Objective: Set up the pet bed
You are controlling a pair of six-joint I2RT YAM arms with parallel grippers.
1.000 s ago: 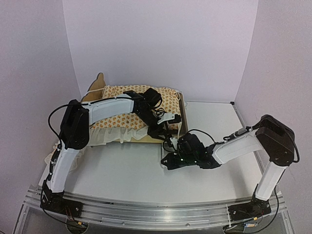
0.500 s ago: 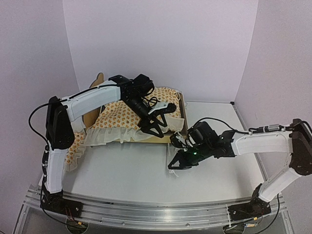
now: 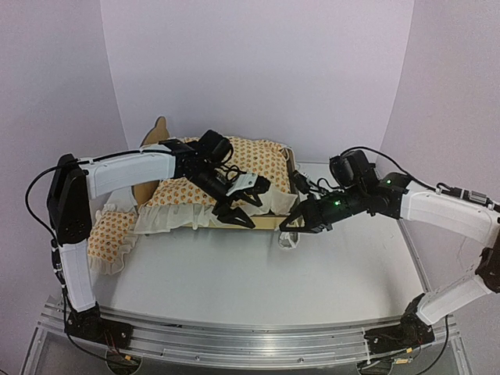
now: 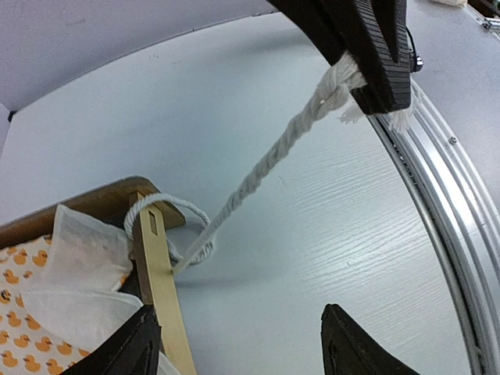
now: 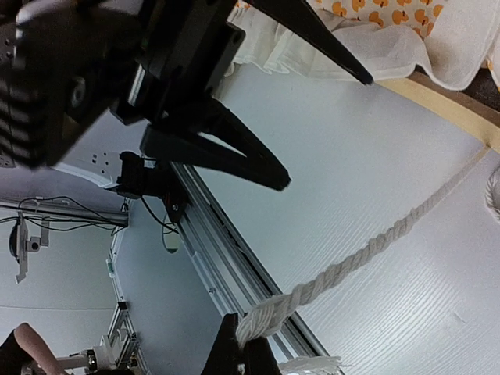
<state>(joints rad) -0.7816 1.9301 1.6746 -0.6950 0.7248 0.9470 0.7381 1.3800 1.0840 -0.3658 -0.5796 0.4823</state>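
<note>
Left wrist shows one pet bed (image 4: 160, 266), one rope (image 4: 266, 164), left claw (image 4: 234, 320), right claw (image 4: 366, 76).

The scene is lit brightly and evenly from above; a faint lavender cast is seen on the plain white backdrop walls (image 3: 258, 70). Only soft, diffuse shadows are cast beneath the white-and-black robot arms (image 3: 129, 172) onto the white wood-grain surface (image 3: 258, 273). In the left wrist view, the twisted white cotton rope (image 4: 266, 160) is rendered sharply, whereas the black fingers (image 4: 355, 348) of the left tool (image 4: 238, 312) at the lower edge are underexposed and soft. In the right wrist view, the same tool is reduced to a near silhouette against the bright surface.
</note>
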